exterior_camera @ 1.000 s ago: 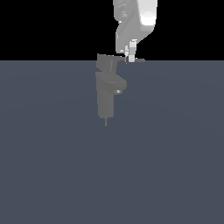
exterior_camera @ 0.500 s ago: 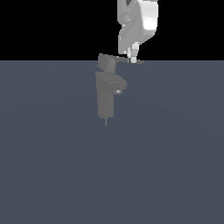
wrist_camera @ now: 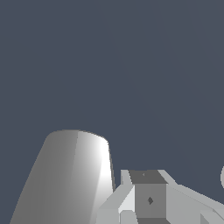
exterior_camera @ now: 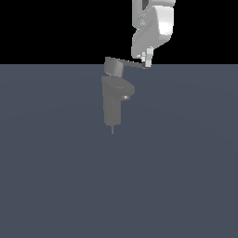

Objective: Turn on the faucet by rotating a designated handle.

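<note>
The grey faucet [exterior_camera: 111, 104] stands upright on the floor, its short spout stub [exterior_camera: 126, 89] pointing to the exterior view's right. On top sits a lighter hub [exterior_camera: 113, 68]. From it the thin handle [exterior_camera: 132, 64] reaches out to the right. My white gripper [exterior_camera: 147, 59] hangs from above at the handle's far tip, touching or nearly touching it, with its fingers together and nothing between them. In the wrist view the gripper [wrist_camera: 149, 201] shows as one closed block beside a light grey rounded body [wrist_camera: 70, 175], either the hub or the column.
A flat blue-grey floor [exterior_camera: 186, 162] spreads all around the faucet. Above its far edge is black background, and the white arm [exterior_camera: 155, 23] comes down out of it.
The gripper has shifted towards the exterior view's right and slightly down, ending at the handle's tip. Faucet and hub stay put; the handle has turned a little.
</note>
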Robot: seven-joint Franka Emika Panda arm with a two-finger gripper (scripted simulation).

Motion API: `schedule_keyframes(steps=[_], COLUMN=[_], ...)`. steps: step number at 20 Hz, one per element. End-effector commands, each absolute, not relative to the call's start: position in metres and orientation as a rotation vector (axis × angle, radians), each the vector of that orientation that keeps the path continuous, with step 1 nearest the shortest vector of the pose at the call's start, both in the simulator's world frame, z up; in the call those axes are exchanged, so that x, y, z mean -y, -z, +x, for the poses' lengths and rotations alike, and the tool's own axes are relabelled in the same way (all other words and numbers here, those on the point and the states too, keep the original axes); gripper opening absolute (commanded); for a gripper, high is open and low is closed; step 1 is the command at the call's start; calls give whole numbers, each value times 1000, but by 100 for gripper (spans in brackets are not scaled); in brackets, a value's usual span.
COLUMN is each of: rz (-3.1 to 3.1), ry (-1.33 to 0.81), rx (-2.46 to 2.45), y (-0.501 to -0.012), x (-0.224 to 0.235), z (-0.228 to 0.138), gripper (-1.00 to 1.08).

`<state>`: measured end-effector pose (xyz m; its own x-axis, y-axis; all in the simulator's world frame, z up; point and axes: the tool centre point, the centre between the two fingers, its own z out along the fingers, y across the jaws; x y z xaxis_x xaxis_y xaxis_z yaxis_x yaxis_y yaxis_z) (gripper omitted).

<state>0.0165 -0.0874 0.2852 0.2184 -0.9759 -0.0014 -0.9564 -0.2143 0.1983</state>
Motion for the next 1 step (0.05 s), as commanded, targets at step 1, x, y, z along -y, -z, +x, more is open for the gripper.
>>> schedule_keyframes(steps=[1], rz=[2310], ry=[182], rx=[1884], y=[-284], x=[101], z=[20], gripper=[-100])
